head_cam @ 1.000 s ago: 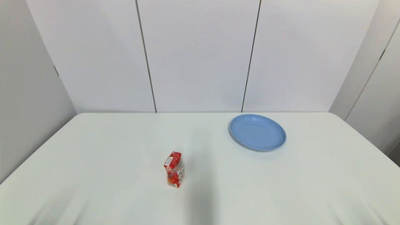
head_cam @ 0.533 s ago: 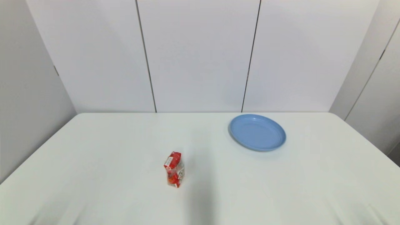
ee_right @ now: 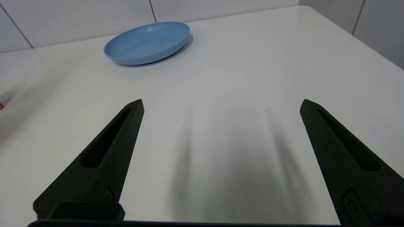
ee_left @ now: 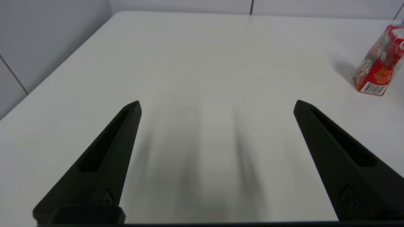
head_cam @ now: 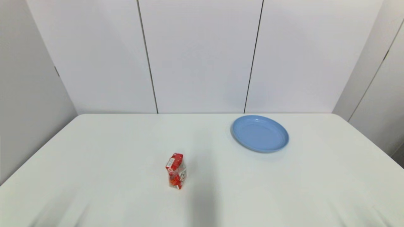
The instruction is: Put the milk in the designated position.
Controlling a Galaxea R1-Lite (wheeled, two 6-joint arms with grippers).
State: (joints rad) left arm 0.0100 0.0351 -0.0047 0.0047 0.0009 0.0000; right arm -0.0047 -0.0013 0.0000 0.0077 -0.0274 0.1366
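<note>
Table (head_cam: pixel 104 151): white, fills the lower half of the head view, with white wall panels behind it across the upper half.

Plate (head_cam: pixel 260 133): blue, round and shallow, right of centre in the head view near the table's far edge, well apart from the milk. In the right wrist view the plate (ee_right: pixel 147 43) shows whole in the upper left of the frame.

Left gripper (ee_left: pixel 217 105): not seen in the head view. Its own camera shows two long black fingers (ee_left: pixel 104 164) spread wide above bare table, nothing between them, casting soft dark shadows on the surface.

Right gripper (ee_right: pixel 222 104): likewise out of the head view. Its fingers (ee_right: pixel 105 159) are spread just as wide over bare table, gripping nothing, pointed toward the plate's side of the table.

Milk (head_cam: pixel 176 170): small red carton with white and orange printing, standing upright on its base just left of centre in the lower part of the head view. Its long axis is vertical, folded top uppermost, one corner edge turned toward the camera.

Milk, left wrist view (ee_left: pixel 378 61): at the right edge of the frame, partly cut off. It appears tilted there, and a barcode shows at its lower end.

Milk, right wrist view (ee_right: pixel 1 106): only a red sliver at the left edge.
</note>
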